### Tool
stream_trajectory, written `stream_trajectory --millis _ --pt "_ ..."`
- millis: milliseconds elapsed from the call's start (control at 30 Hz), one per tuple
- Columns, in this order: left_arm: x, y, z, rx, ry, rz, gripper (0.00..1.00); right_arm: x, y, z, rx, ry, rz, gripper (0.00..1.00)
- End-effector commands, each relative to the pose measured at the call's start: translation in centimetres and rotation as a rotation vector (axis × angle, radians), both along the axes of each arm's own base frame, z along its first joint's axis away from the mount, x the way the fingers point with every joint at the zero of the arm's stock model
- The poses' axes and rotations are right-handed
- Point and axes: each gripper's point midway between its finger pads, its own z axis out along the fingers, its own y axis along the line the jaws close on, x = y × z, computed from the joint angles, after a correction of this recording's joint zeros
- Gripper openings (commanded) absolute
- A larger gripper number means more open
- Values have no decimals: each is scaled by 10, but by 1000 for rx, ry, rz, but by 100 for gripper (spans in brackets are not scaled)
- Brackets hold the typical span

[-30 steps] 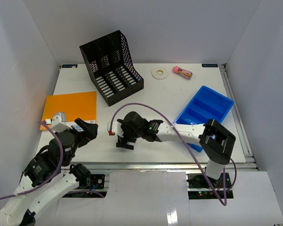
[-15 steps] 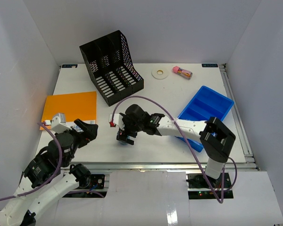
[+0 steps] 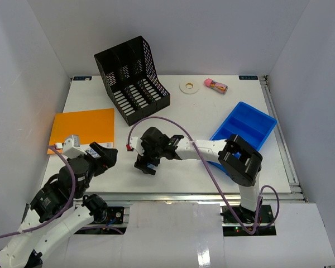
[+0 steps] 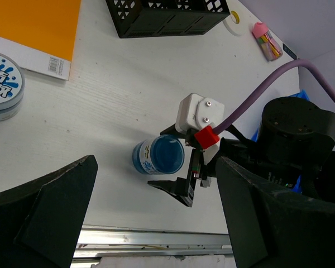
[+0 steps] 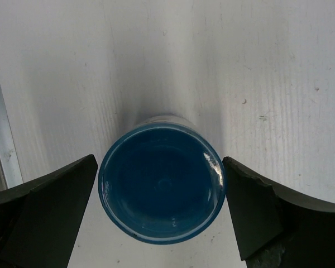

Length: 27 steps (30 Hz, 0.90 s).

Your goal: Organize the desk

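The desk (image 3: pixel 201 111) is a white tabletop with a metal rail (image 3: pixel 173 195) along its front. A small blue open-topped jar (image 5: pixel 162 192) stands near the front edge; it also shows in the left wrist view (image 4: pixel 159 156). My right gripper (image 5: pixel 159 159) is open and reaches down around the jar, one finger close on each side. In the top view the right gripper (image 3: pixel 145 166) hides most of the jar. My left gripper (image 4: pixel 156 159) is open and empty. It hovers above the front left of the desk (image 3: pixel 103 156), apart from the jar.
A black file rack (image 3: pixel 131 78) stands at the back left. An orange folder (image 3: pixel 82 129) lies at the left, with a round blue-and-white tin (image 4: pixel 1 84) beside it. A blue tray (image 3: pixel 243 131) is at the right; a tape roll (image 3: pixel 188 86) and a pink-capped case (image 3: pixel 215 85) are at the back.
My right gripper has shifted a little left and settled around the blue jar, its arm folding further across. The left arm has barely moved.
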Motion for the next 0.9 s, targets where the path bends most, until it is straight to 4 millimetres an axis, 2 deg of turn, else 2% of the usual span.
stream_trajectory --millis 0,67,133,233,300,333,400,467,567,600,633,800,867 --pt "1 -4 -4 -13 6 -9 98 0 16 10 42 29 14 93" --pt "1 -5 -7 -14 11 -9 98 0 18 11 47 36 24 81" --pt "1 -5 -8 -18 12 -8 98 0 19 12 54 41 35 64" --pt "1 -6 -12 -21 20 -9 98 2 18 23 76 41 42 45" --pt "1 -7 -14 -19 26 -10 98 9 12 39 104 29 36 31" --pt "1 -8 -15 -19 28 -14 98 7 11 39 107 35 41 30" --pt "2 -11 -20 -10 39 -23 98 22 -5 72 162 9 29 15" --pt "5 -16 -23 8 48 -41 98 30 -22 96 202 1 26 9" --pt "10 -28 -33 61 85 -91 98 53 -68 131 245 -12 -44 8" --pt "11 -31 -34 84 87 -112 98 72 -98 147 268 -35 -119 8" --pt "14 -36 -37 91 94 -126 98 74 -110 149 267 -25 -138 8" --pt "31 -65 -41 131 92 -217 98 125 -236 161 290 -100 -478 8" --pt "37 -74 -40 141 82 -246 98 130 -264 145 273 -74 -558 8"
